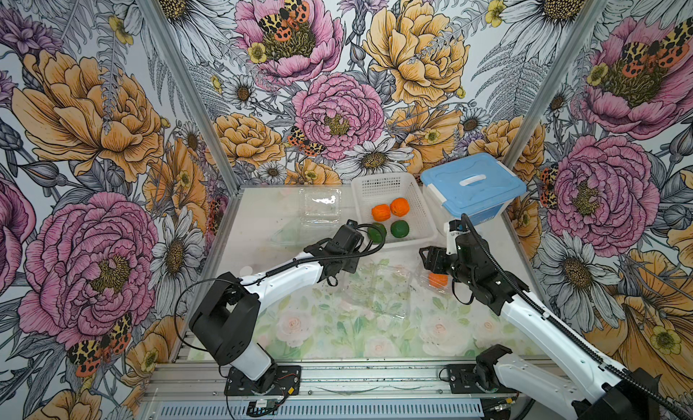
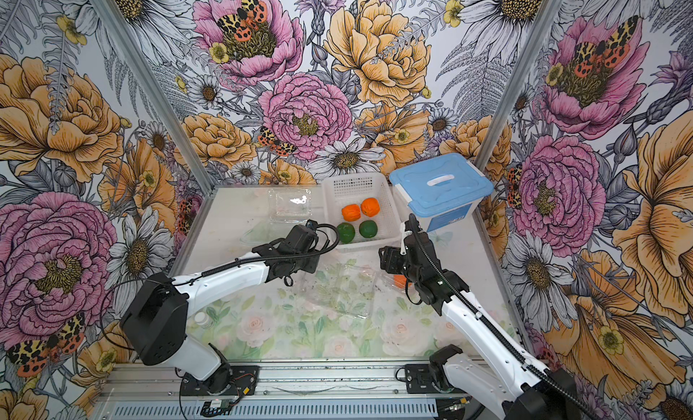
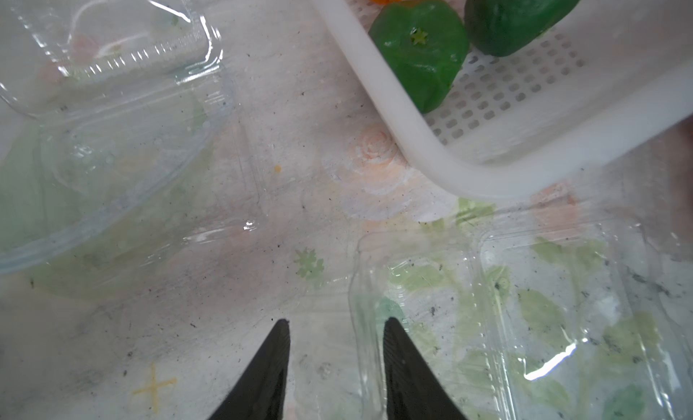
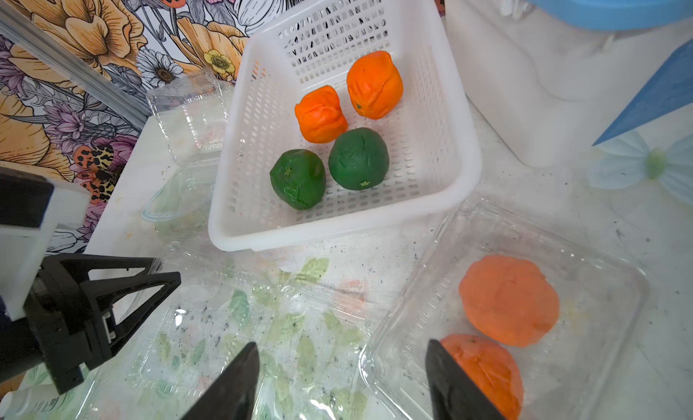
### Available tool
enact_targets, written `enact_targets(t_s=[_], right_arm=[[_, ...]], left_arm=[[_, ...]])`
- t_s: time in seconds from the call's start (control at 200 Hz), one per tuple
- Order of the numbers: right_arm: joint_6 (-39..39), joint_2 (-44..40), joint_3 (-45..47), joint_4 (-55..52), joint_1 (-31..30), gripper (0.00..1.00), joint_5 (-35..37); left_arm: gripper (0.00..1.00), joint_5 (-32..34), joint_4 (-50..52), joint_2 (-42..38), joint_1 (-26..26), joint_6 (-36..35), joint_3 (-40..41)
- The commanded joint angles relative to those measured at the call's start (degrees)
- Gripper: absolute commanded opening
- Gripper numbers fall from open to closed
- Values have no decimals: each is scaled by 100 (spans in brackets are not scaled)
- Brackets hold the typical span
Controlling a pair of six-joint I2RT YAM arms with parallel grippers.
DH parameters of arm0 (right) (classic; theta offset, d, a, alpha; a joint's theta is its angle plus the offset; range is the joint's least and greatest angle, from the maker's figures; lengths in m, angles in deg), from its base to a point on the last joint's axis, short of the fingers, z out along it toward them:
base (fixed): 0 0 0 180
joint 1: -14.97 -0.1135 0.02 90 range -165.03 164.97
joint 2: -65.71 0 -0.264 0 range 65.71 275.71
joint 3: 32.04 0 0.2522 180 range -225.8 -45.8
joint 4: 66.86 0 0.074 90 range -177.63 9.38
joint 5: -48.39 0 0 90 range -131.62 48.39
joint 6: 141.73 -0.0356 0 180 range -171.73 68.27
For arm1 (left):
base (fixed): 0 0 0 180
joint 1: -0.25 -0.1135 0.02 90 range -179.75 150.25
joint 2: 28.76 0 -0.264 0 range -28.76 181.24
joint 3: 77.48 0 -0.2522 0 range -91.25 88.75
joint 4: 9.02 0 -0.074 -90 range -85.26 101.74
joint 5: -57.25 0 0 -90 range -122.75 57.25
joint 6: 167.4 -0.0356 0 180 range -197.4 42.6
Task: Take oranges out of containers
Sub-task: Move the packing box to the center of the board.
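Left gripper [image 3: 337, 320] gapes astride a thin clear clamshell [image 3: 543, 305] rim; right gripper [image 4: 342, 343] spread, seemingly above lumpy oranges [image 4: 508, 298]

A perforated basket [image 1: 382, 185] stood toward the back of the table [image 1: 262, 211], with four oranges [image 1: 380, 211] inside it, two behind two. A lidded tub [image 1: 472, 185] stood just right of the basket, an open container [image 1: 320, 208] lay just left of it, and a shallow dish [image 1: 288, 236] lay before and left of it. Directly before the basket lay an opened container [image 1: 378, 290] spread flat, and before the basket to its right a third container [image 4: 607, 286] held two more oranges [image 4: 508, 298].
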Motion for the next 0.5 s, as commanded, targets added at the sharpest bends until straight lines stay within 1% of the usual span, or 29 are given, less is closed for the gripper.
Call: enact_targets(t_s=[0.0,0.125,0.18,0.28,0.49], right_arm=[[-89,-53,72,66,-29,68,-37],[-76,-73,146,71,-31,68,-67],[-50,-77,172,67,-29,69,-65],[50,-79,203,60,-37,71,-19],[243,-198,301,59,10,72,-21]], left_arm=[[29,11,194,93,-166,-58,-105],[12,44,241,110,-305,-153,-80],[0,159,324,132,-357,-199,-113],[0,504,532,144,-500,-231,-191],[0,551,582,-114,-1005,-236,-150]])
